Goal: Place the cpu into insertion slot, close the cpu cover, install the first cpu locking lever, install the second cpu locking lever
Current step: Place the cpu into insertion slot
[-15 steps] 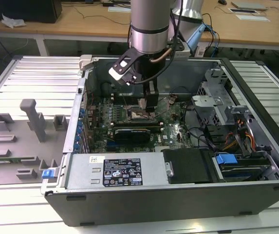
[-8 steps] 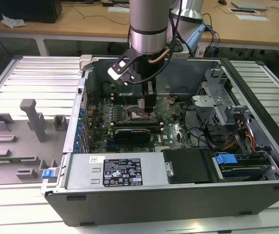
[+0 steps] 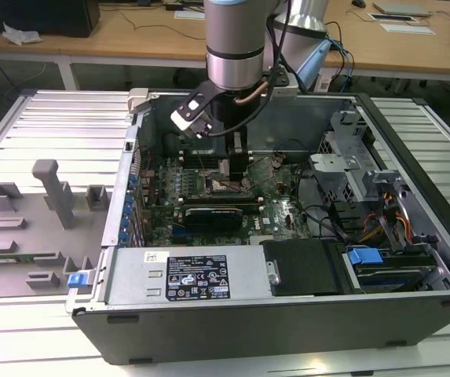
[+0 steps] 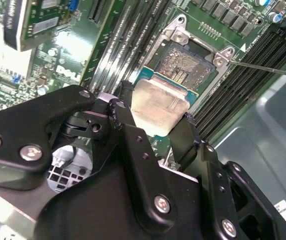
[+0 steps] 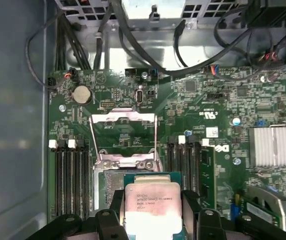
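My gripper [image 3: 236, 166] hangs inside the open computer case over the green motherboard [image 3: 276, 206]. It is shut on the cpu [image 4: 157, 106], a pale silvery square chip held by two opposite edges between the black fingers [image 4: 124, 119]. The cpu [image 5: 151, 202] hovers close above the insertion slot [image 4: 185, 62], overlapping one side of it, and the slot's pale contact field still shows. The cpu cover [image 5: 124, 136], a silvery frame with a square opening, stands flipped open beyond the slot. A thin locking lever [image 4: 262, 67] sticks out beside the slot.
Black memory slots [image 5: 70, 175] flank the slot on both sides. A long black card [image 3: 213, 214] lies across the board. A finned heatsink [image 5: 275, 146] and cables [image 5: 133, 45] are nearby. The power supply [image 3: 185, 275] and drive cage [image 3: 366, 188] crowd the case. A grey fixture tray [image 3: 36, 228] lies at the exterior view's left.
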### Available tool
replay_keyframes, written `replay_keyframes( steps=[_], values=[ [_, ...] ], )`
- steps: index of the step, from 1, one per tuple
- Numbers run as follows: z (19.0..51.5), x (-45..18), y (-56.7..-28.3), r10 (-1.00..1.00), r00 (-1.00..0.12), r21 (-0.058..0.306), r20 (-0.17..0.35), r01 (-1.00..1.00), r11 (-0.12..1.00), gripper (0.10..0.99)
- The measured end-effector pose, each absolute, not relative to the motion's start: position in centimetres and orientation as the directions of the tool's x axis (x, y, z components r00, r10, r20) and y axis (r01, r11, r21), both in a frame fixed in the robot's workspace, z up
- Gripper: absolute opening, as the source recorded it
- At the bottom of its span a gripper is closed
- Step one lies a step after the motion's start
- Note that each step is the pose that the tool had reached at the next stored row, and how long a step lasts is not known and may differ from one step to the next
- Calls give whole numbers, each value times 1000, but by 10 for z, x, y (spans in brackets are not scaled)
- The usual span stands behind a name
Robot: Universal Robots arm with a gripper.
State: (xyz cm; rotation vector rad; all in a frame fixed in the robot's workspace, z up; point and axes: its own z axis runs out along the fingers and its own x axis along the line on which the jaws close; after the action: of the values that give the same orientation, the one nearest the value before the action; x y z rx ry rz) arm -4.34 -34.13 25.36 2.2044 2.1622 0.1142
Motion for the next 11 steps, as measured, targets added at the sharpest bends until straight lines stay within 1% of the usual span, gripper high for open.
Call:
replay_keyframes(
  steps=[11],
  values=[
    [233, -48, -329, 1000, 3, 89, 17, 996, -4, 541]
  ],
)
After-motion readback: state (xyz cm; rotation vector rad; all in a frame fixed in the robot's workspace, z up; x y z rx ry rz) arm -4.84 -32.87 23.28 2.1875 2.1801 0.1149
